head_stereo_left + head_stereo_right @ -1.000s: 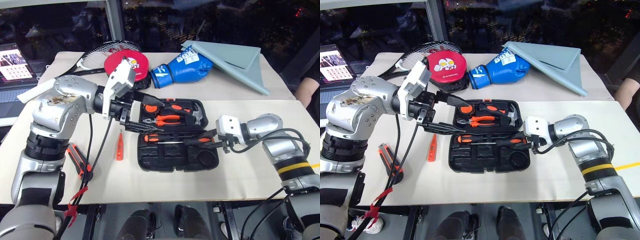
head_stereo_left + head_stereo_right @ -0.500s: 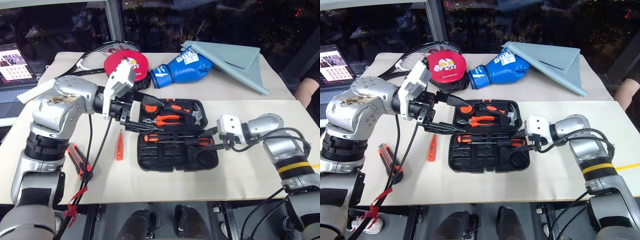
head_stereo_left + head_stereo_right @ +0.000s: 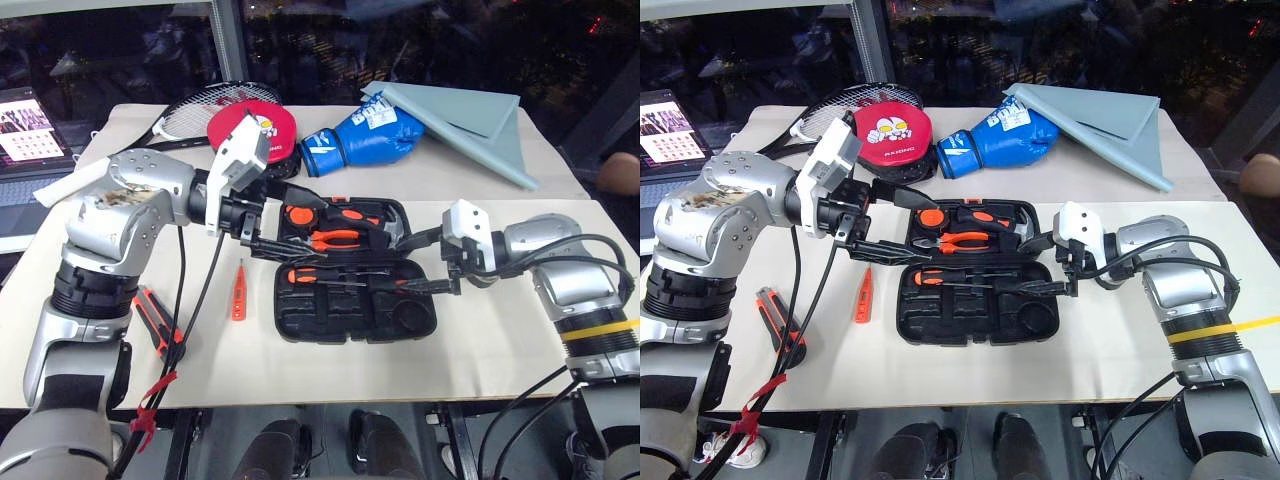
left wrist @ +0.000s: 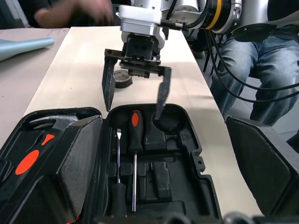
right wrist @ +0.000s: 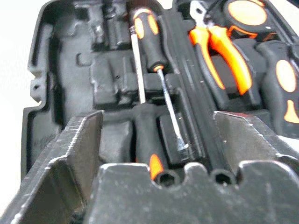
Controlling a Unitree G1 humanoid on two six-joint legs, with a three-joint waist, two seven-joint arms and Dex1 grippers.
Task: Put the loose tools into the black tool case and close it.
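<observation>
The black tool case [image 3: 300, 318] lies open on the table, pliers and hammer in its lid. Two black-and-orange screwdrivers [image 4: 134, 140] lie side by side in the base recesses. My right gripper [image 4: 134, 109] hovers open over the case's right end, nothing between its fingers. Open as well, my left gripper [image 3: 298, 232] reaches over the lid's left end, one finger above the lid and one at the hinge line. The slim orange tester screwdriver [image 3: 238, 292] lies left of the case. Further left lies the utility knife [image 3: 152, 318]. A dark tape roll [image 4: 122, 80] sits on the table behind my right gripper.
A red punch pad [image 3: 245, 125], blue boxing glove [image 3: 365, 135], racket [image 3: 195, 110] and grey folder [image 3: 470, 120] lie at the table's back. A laptop [image 3: 25, 130] stands far left. A person in jeans [image 4: 261, 56] sits at the table's front edge.
My right gripper's fingers have spread wide apart, and the hand has shifted left over the case's right end and rolled. The left arm has not moved.
</observation>
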